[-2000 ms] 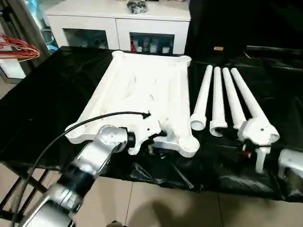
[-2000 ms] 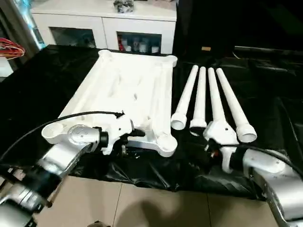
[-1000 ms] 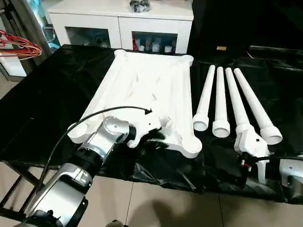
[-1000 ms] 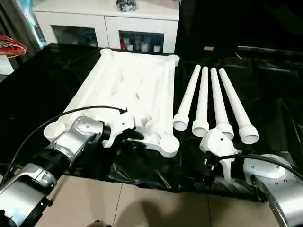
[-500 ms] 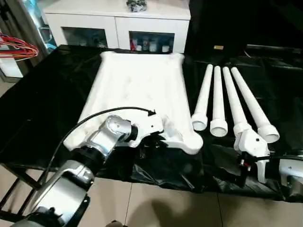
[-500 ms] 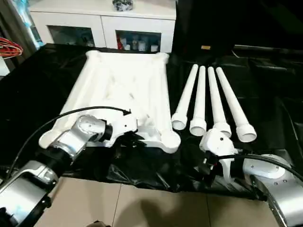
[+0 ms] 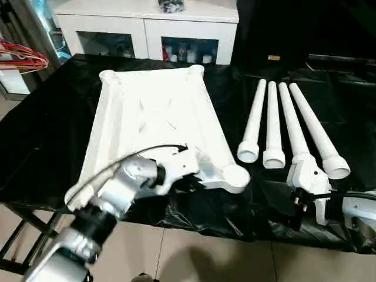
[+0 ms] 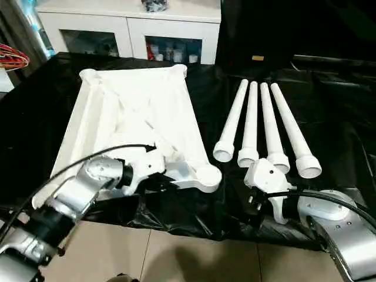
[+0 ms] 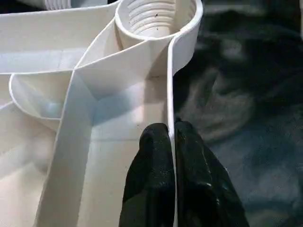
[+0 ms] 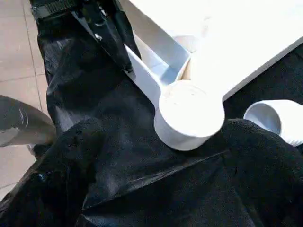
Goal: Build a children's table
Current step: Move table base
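1. Head views: one white plastic rectangular table top with a raised rim lay underside up on the black plastic-covered work surface, reaching from the near edge toward the far white cabinet with glass doors. The left gripper was at the top's near rim, beside the near right round corner socket.

2. Head views again: four long tapered round white plastic legs lay side by side to the right of the top, wide ends nearest, none fitted. Three of the top's four corner sockets could be made out, all empty. I judged the build to be at its start, with every leg still to be joined. The right gripper hovered just near of the legs, jaws spread wide and holding nothing.

3. Left wrist view: the two black fingers were pinched on the thin upright rim wall, one on each side, with the ribbed socket just beyond.

4. Right wrist view: the near right socket sat beyond the rumpled black sheet, and one leg's open end lay to its right.
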Available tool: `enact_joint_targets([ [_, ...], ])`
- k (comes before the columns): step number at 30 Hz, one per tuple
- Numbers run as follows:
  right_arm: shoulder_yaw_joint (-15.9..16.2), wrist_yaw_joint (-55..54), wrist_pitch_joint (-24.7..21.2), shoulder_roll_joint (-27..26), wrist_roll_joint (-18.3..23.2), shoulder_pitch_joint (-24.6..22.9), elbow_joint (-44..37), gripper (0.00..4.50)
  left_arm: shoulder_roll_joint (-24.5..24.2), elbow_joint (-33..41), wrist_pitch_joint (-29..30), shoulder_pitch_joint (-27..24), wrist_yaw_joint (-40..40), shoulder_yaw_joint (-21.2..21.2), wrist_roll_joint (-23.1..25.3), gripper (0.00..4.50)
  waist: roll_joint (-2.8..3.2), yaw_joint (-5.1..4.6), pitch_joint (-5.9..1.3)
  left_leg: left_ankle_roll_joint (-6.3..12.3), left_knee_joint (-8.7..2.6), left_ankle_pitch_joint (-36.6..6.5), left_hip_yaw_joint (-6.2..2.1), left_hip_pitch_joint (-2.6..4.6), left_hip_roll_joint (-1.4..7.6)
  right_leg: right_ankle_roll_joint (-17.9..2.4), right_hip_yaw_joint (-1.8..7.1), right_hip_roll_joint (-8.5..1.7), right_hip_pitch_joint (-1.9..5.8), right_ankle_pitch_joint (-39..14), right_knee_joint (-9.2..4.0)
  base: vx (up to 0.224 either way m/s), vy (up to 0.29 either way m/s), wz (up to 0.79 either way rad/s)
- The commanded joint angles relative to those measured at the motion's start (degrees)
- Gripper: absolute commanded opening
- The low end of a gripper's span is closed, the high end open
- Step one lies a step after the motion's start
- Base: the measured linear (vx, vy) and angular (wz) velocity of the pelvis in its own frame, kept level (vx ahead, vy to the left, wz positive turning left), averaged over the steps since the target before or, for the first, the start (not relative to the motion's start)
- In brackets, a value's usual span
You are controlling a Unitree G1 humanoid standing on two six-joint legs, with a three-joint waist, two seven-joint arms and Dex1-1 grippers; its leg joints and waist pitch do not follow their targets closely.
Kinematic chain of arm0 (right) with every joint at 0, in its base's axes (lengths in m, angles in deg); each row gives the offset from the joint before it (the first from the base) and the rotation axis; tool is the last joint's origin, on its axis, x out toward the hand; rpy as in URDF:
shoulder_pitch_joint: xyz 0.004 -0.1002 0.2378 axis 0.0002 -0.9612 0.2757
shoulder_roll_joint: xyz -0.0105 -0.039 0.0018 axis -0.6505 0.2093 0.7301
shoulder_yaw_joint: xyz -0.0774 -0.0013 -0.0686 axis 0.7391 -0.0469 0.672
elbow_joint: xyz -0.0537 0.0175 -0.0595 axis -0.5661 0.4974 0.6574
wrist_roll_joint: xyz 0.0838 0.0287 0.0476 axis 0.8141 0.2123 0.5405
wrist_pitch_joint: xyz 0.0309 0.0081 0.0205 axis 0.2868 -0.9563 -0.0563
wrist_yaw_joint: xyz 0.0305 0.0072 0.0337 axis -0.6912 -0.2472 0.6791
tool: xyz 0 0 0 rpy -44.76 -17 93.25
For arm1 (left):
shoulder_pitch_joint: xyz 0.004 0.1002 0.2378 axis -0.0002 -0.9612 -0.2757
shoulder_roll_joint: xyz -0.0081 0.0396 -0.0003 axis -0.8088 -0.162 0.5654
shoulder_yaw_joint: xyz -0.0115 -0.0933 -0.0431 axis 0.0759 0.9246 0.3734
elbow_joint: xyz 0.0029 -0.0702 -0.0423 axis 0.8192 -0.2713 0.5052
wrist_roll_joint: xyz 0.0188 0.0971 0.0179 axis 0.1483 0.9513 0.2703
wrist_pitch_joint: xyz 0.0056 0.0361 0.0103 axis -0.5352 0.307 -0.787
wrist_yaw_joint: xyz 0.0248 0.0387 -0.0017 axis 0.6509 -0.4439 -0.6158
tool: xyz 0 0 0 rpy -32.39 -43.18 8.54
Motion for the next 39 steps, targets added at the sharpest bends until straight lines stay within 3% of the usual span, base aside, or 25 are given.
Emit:
enact_joint_targets([
  [1, -0.09, -0.27, 0.86, 0.23, -0.45, 0.17, 0.27, 4.5, 0.83, 5.87, 1.96, 0.05, -1.74, 0.5, -1.14, 0.02, -0.91, -0.04, -3.08, 2.23, -3.89, -13.73, 0.04, 0.92, 0.7, -10.7, 0.76, -2.52, 2.35, -10.47, -4.74, 0.0, 0.0, 0.0],
  [13, 0.06, -0.51, 1.59, 0.29, -1.28, -0.51, 0.53, 4.5, 1.68, 12.93, 11.6, -1.07, -6.38, -1.39, 2.95, 0.02, -0.94, -0.37, -3.13, 2.78, -3.82, -12.93, -0.02, 0.71, 0.52, -10.1, 0.65, -2.33, 2.48, -9.54, -4.83, 0.0, 0.0, 0.0],
  [21, 0.3, -0.86, 1.91, 0.3, -1.67, -0.95, 0.48, 4.5, 2.6, 13.36, 14.99, -1.29, -9.64, -1.88, 4.46, 0.02, -0.62, -0.75, -3.25, 3.34, -3.66, -12.21, -0.07, 0.71, 0.45, -11.4, 0.54, -2.21, 2.64, -6.53, -4.72, 0.0, 0.0, 0.0],
  [26, 0.34, -1.05, 2.13, 0.2, -2.13, -1.24, 0.43, 4.5, 2.3, 9.31, 8.41, -0.77, -11.19, -1.72, 5.07, 0.02, -0.66, -1.06, -3.26, 3.37, -3.65, -13.03, -0.11, 0.64, 0.31, -11.12, 0.48, -2.15, 2.7, -7.37, -4.9, 0.0, 0.0, 0.0],
  [28, 0.52, -1.23, 2.15, -0.03, -2.51, -1.12, 0.3, 4.5, 1.25, 5.31, 2.06, -0.13, -11.55, -0.67, 4.37, 0.02, -0.61, -1.17, -3.26, 3.3, -3.66, -13.51, -0.13, 0.64, 0.27, -10.85, 0.48, -2.16, 2.66, -8.19, -4.97, 0.0, 0.0, 0.0],
  [32, 0.75, -1.37, 2.29, -0.16, -2.75, -0.94, 0.42, 4.5, 0.42, 2.4, -0.85, 0.66, -11.49, 0.75, 3.69, 0.02, -0.6, -1.22, -3.31, 3.17, -3.7, -13.3, -0.13, 0.73, 0.37, -10.98, 0.48, -2.18, 2.62, -7.28, -4.79, 0.0, 0.0, 0.0],
  [36, 1.22, -1.25, 3.09, -0.26, -3.34, -0.5, 1.05, 4.5, -2.11, -4.71, -12.53, 2.76, -7.89, 2.15, 1.64, 0.02, -0.76, -1.13, -3.37, 3.42, -3.58, -13.01, -0.02, 0.75, 0.2, -10.66, 0.52, -2.2, 2.53, -7.68, -4.81, 0.0, 0.0, 0.0],
  [37, 1.37, -1.24, 3.15, -0.33, -3.55, -0.24, 1.22, 4.5, -3.05, -9.76, -16.11, 4.6, -8.3, 2.37, 2.11, 0.02, -0.71, -1.01, -3.37, 3.24, -3.63, -13.31, -0.07, 0.82, 0.23, -10.5, 0.51, -2.23, 2.46, -8.43, -4.83, 0.0, 0.0, 0.0],
  [39, 1.48, -1.25, 3.13, -0.4, -3.69, -0.05, 1.27, 4.5, -3.57, -13.76, -19.06, 6.06, -7.47, 2.81, 1.78, 0.02, -0.62, -0.92, -3.52, 2.96, -3.57, -13.05, -0.02, 0.93, 0.28, -10.58, 0.55, -2.23, 2.49, -7.42, -4.62, 0.0, 0.0, 0.0],
])
